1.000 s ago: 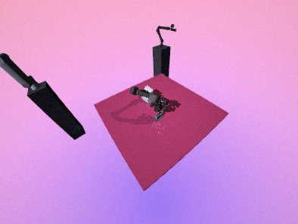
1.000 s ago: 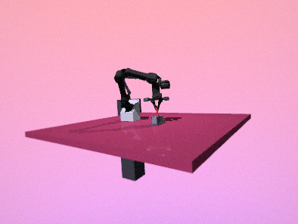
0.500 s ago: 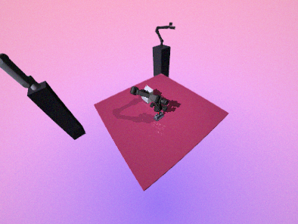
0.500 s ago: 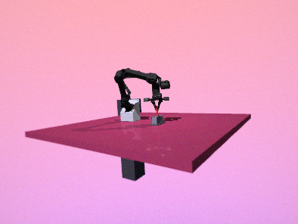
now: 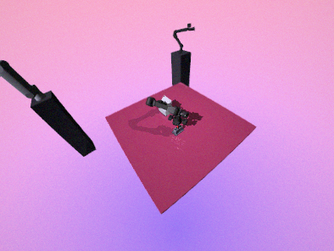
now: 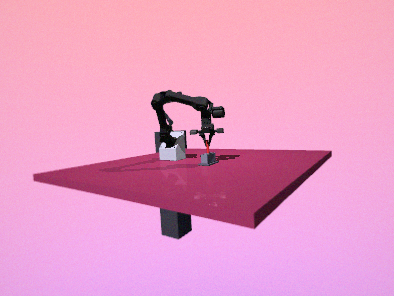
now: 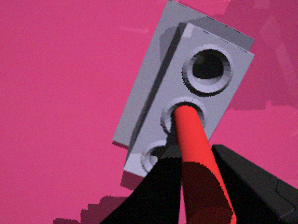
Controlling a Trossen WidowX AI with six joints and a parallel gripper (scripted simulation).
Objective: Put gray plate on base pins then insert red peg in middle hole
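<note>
The gray plate point(image 7: 172, 90) lies over the gray base point(image 7: 149, 75) and looks flat in the wrist view; the pins cannot be made out clearly. Plate and base show as one small gray block in the top and exterior views. My gripper point(image 5: 178, 125) point(image 6: 207, 144) point(image 7: 194, 153) is shut on the red peg point(image 6: 207, 148) point(image 7: 192, 132) and holds it roughly upright above the plate. The peg's lower end is at the plate's middle hole, within its rim in the wrist view. How deep it sits is hidden. The left finger partly covers the near end hole.
The arm's white mount point(image 5: 165, 100) point(image 6: 171, 152) stands on the red table point(image 5: 161, 170) point(image 6: 150, 187) behind the block. Two dark pillars point(image 5: 64, 123) point(image 5: 180, 68) with arms on top stand beyond the table's edges.
</note>
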